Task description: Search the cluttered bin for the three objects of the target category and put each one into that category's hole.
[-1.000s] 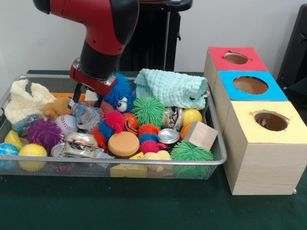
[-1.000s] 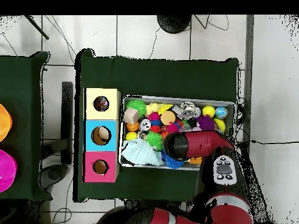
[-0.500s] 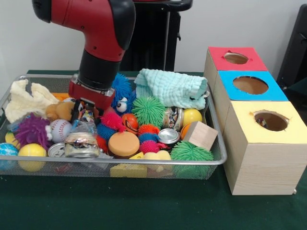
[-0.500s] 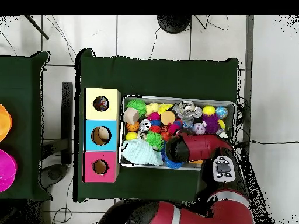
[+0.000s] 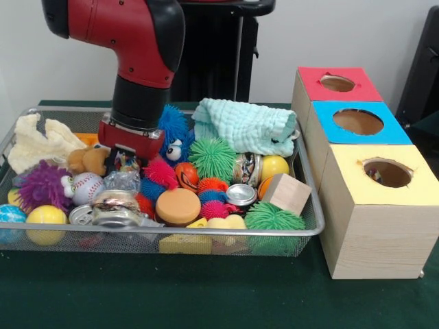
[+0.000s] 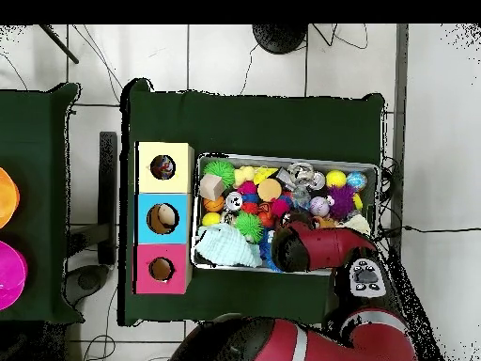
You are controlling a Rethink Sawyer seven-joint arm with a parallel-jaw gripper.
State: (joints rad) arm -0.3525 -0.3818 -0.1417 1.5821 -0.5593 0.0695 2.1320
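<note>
I have the red and black arm's gripper [image 5: 125, 159] down in the silver wire-mesh bin [image 5: 310, 229], at the spot between the blue fuzzy googly-eyed toy [image 5: 173, 135] and the small tan plush bear [image 5: 88, 159]. Its fingers are buried in the clutter there, over a crinkly clear-wrapped item [image 5: 125, 179] just in front of the blue toy; I cannot tell how far apart they are or whether they have hold of anything.

I judge this to be the search-and-grasp step: nothing is lifted clear yet. Which category I'm after isn't settled by the views. Crushed silver drink cans [image 5: 115, 208] lie in front of the blue toy toward the bin's near rim, another can [image 5: 241, 195] sits to its right past the spiky green ball [image 5: 212, 157], and a white baseball [image 5: 86, 187] lies beside the purple spiky ball [image 5: 44, 186].

The three wooden boxes stand beyond the bin's right end: yellow-topped [image 5: 384, 171], blue-topped [image 5: 357, 121], red-topped [image 5: 337, 83], each with a round hole.

Next I'd need a firm close on one item, a straight lift clear of the blue toy and the pale green folded cloth [image 5: 247, 127], then a carry over to the matching hole.
</note>
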